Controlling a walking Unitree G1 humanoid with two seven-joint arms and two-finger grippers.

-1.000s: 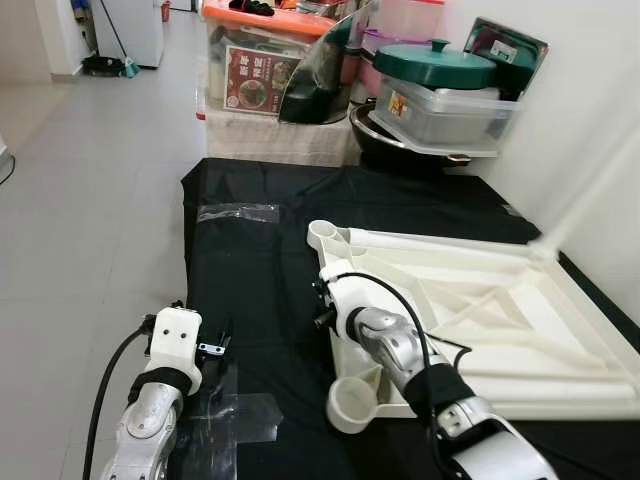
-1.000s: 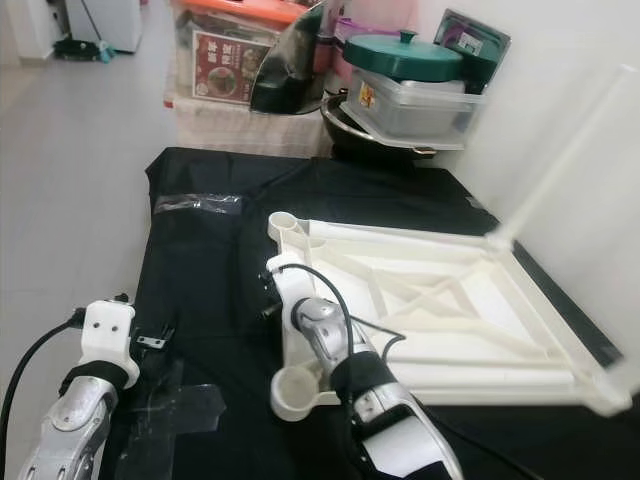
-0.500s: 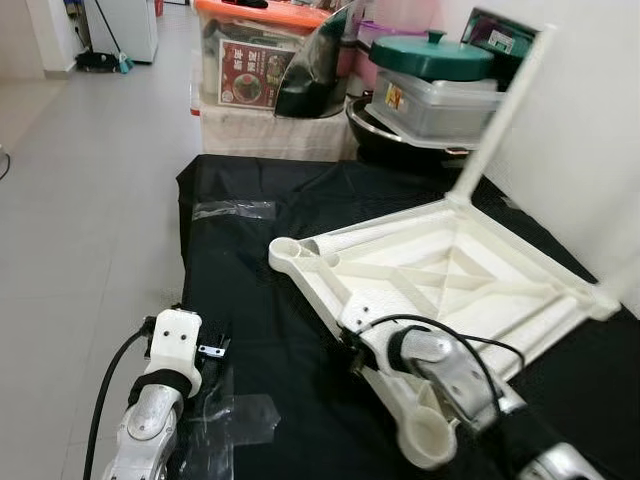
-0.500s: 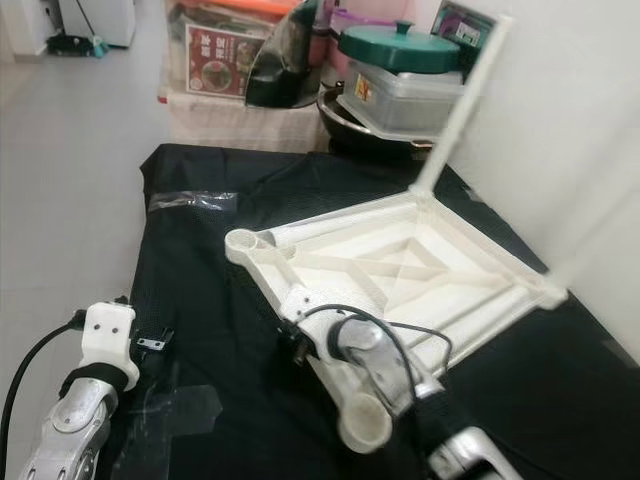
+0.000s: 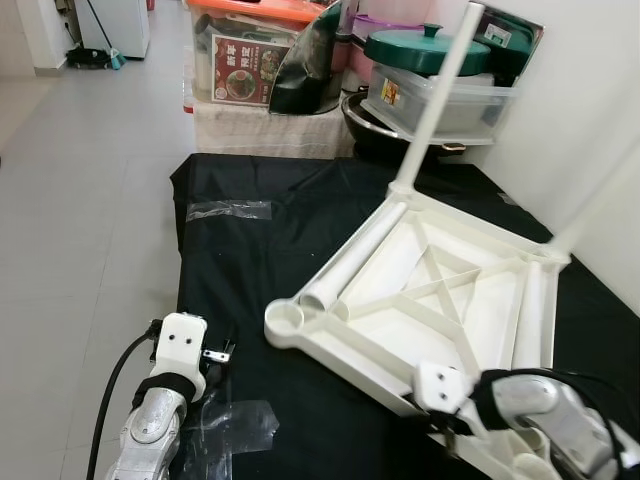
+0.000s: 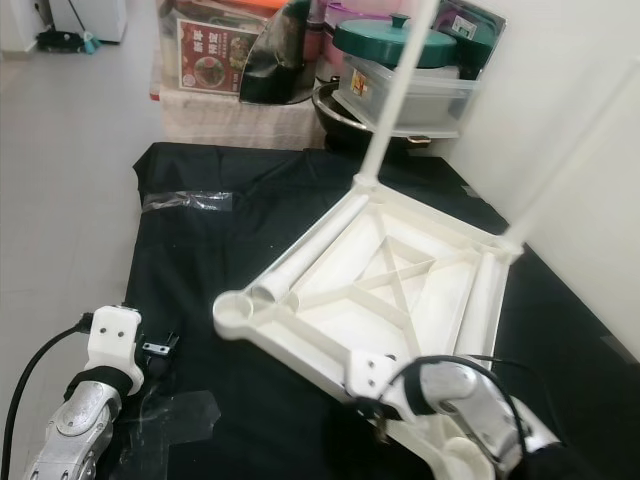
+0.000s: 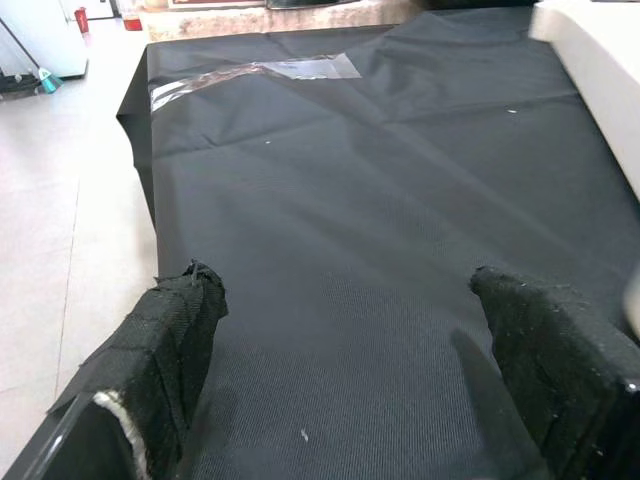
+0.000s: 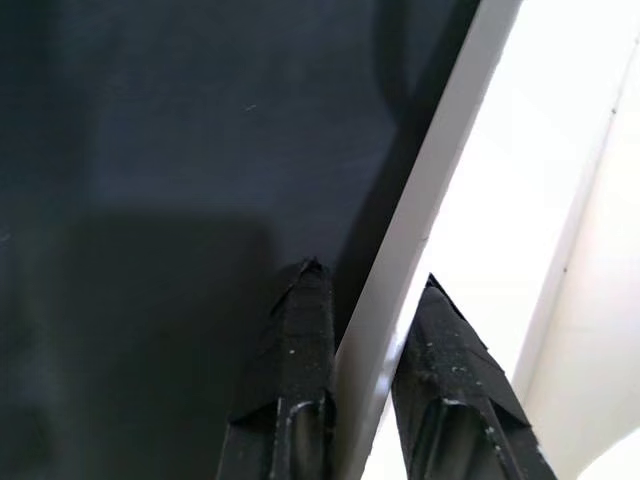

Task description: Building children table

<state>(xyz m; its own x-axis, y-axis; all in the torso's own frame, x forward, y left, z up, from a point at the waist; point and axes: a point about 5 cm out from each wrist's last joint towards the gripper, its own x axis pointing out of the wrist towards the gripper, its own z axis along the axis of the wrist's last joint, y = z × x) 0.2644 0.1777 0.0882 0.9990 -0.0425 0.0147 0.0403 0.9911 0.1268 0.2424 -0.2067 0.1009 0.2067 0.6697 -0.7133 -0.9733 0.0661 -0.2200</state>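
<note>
While right jaws (image 8: 360, 345) pinch the tabletop (image 5: 440, 290) rim | left jaws (image 7: 370, 340) open, empty | risk: thin-edge slip, legs (image 5: 440, 95) toppling.

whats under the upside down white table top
A black cloth lies under the white table top, reaching out past its edges. What is beneath the cloth is covered. The right gripper grips the top's near rim.

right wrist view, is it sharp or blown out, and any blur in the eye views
Right wrist view: the white table top is overexposed to flat white, the black cloth dim, and the right gripper sharp. Left eye view: mostly sharp, but the far table leg smears against the wall.
</note>
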